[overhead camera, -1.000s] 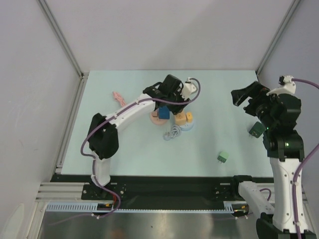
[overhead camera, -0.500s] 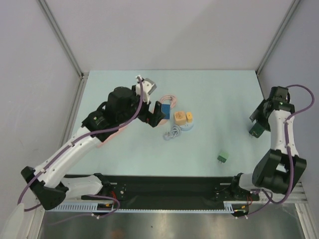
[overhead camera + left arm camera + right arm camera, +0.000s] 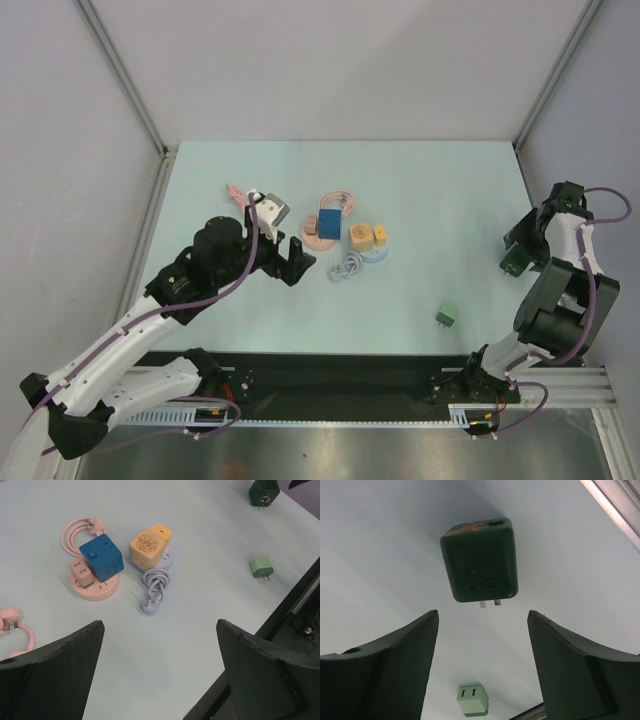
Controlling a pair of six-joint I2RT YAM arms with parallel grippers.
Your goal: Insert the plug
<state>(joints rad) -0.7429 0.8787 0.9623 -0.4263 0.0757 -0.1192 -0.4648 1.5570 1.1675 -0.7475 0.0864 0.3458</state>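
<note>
A dark green cube plug (image 3: 515,262) lies at the right edge of the table, prongs showing in the right wrist view (image 3: 479,560). A small light green plug (image 3: 447,316) lies nearer the front and shows in the right wrist view (image 3: 472,700). A blue socket cube (image 3: 329,222) and a small pink adapter (image 3: 80,572) sit on a pink round base (image 3: 95,590). My left gripper (image 3: 297,260) is open and empty, left of that cluster (image 3: 160,625). My right gripper (image 3: 518,240) is open and empty, just above the dark green plug (image 3: 482,617).
An orange cube (image 3: 360,236) with a smaller orange block (image 3: 380,236) sits on a light blue base (image 3: 380,252), with a coiled lilac cable (image 3: 348,266) in front. Pink cables lie at the back left (image 3: 237,192) and behind the blue cube (image 3: 340,200). The black front rail (image 3: 300,605) is close.
My left arm has pulled back from the socket cluster toward the near left. My right arm has folded and stays over the dark green plug. No object has moved.
</note>
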